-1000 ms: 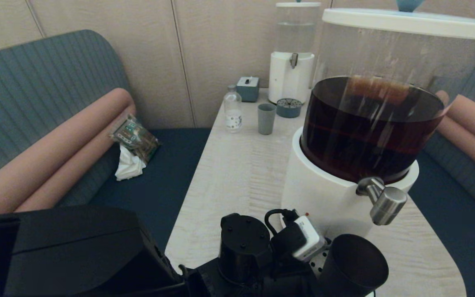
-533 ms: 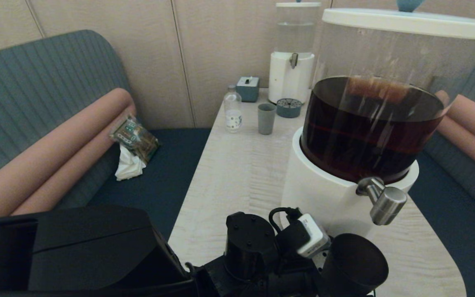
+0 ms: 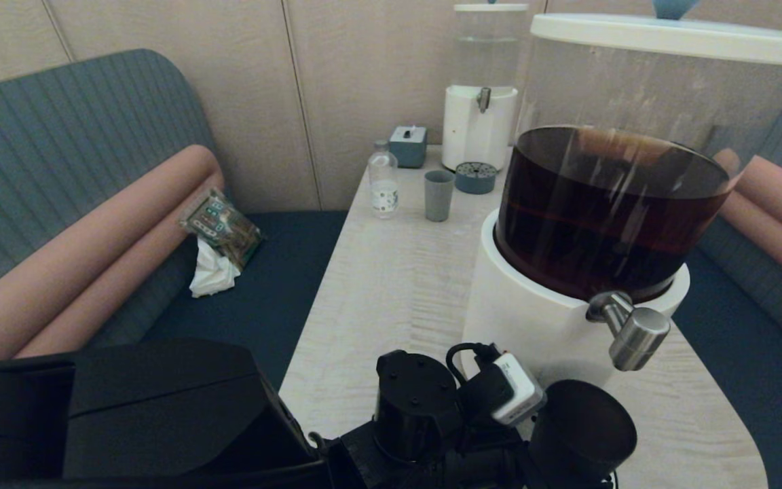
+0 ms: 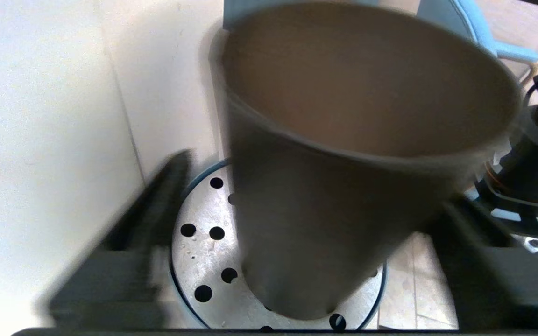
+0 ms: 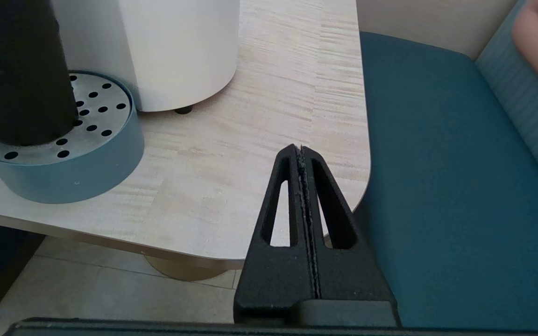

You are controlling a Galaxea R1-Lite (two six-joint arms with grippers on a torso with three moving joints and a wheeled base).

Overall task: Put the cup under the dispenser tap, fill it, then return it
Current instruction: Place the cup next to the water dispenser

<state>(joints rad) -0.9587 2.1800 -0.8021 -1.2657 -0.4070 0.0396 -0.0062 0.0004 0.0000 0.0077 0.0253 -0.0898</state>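
Far beyond the left claw, at the back of the surface: a small clear bottle, a grey-blue tumbler, a little grey box, a smaller water dispenser with a small round tray in front. Directly ahead of the claw, very close: the white base of the big dispenser, blocking the way forward. Above the claw and slightly beyond it: the dispenser tap, pointing down. Under the claw: a round perforated drip tray with a blue wall.

Between the fingers of the left claw: the cup, black, mouth up, standing with its bottom on the drip tray. Released, spread on both sides of the cup. On one side a clear gap to the cup wall; on the other side very near, contact not possible to tell.

Off to the right of the drip tray, near the surface edge and partly over the blue bench seat: the right claw, clenched, fingers pressed together on nothing, well apart from the cup.
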